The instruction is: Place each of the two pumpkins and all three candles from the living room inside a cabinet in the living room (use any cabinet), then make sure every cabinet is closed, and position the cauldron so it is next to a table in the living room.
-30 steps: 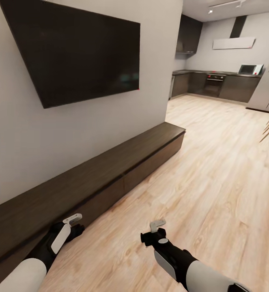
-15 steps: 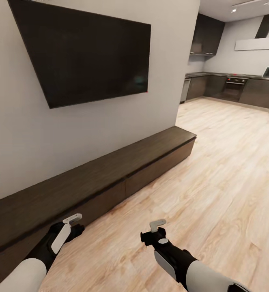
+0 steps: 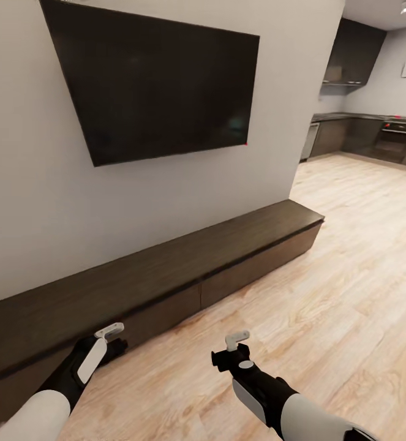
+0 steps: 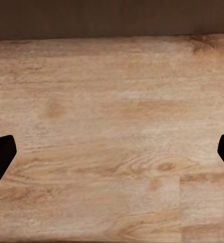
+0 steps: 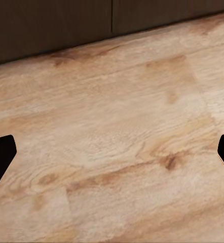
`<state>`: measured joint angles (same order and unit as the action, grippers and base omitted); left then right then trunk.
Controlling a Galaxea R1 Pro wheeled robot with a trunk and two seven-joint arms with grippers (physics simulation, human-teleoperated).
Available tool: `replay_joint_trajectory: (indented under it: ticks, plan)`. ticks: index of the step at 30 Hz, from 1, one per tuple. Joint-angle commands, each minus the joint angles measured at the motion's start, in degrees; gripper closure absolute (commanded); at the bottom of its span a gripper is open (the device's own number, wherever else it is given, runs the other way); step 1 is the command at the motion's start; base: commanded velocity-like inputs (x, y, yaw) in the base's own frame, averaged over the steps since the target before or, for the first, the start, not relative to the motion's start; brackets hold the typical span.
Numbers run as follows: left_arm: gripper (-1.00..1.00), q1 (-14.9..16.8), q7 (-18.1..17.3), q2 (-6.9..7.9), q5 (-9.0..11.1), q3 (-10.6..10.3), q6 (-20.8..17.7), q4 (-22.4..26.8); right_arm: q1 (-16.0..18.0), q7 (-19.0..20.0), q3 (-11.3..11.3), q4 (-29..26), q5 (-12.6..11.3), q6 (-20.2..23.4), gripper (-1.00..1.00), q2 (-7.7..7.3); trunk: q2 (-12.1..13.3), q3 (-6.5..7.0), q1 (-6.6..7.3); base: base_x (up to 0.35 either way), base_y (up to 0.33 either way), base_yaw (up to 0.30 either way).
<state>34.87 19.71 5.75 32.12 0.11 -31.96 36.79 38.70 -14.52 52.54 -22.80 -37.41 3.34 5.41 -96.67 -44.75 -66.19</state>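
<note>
The long low dark-brown cabinet [image 3: 166,269] runs along the grey wall, with its drawer fronts shut. My left gripper [image 3: 109,332] hangs open just in front of the cabinet's near end, over the wooden floor. My right gripper [image 3: 237,339] is also open and empty, farther out over the floor. In the left wrist view the black fingertips [image 4: 1,152] stand wide apart above bare planks, and the cabinet's base [image 4: 112,17] lies beyond them. The right wrist view has the cabinet fronts [image 5: 51,25] past the fingertips [image 5: 1,152]. The pumpkins, candles, cauldron and table are out of view.
A large black TV [image 3: 160,86] hangs on the wall above the cabinet. Light wooden floor [image 3: 349,275] stretches to the right toward a kitchen with dark grey units [image 3: 362,135] and an oven [image 3: 397,138].
The camera has turned left, so the TV, cabinet and kitchen have slid to the right in the picture. Both arms keep the same pose, with the grippers open.
</note>
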Motion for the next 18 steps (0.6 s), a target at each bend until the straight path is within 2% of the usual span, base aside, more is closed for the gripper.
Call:
replay_joint_trajectory:
  ticks: [1,8,18]
  plan:
    - [-1.0,0.0,0.5,-0.02,0.6,0.0,-0.2,0.1,0.1,-0.6,0.5,-0.1,-0.3,0.3,-1.0,-0.05,0.0,-0.04,0.0,0.018,-0.31,0.166]
    - [-1.0,0.0,0.5,-0.04,0.6,-0.2,-0.2,0.1,0.1,-0.7,0.6,-0.1,-0.3,0.3,-1.0,-0.05,0.0,-0.02,0.0,0.004,-0.32,0.097]
    - [-1.0,0.0,0.7,-0.04,0.6,-0.2,-0.2,0.1,0.1,-0.7,0.6,-0.1,-0.3,-0.3,-1.0,-0.1,0.0,-0.02,0.0,-0.004,-0.33,0.24]
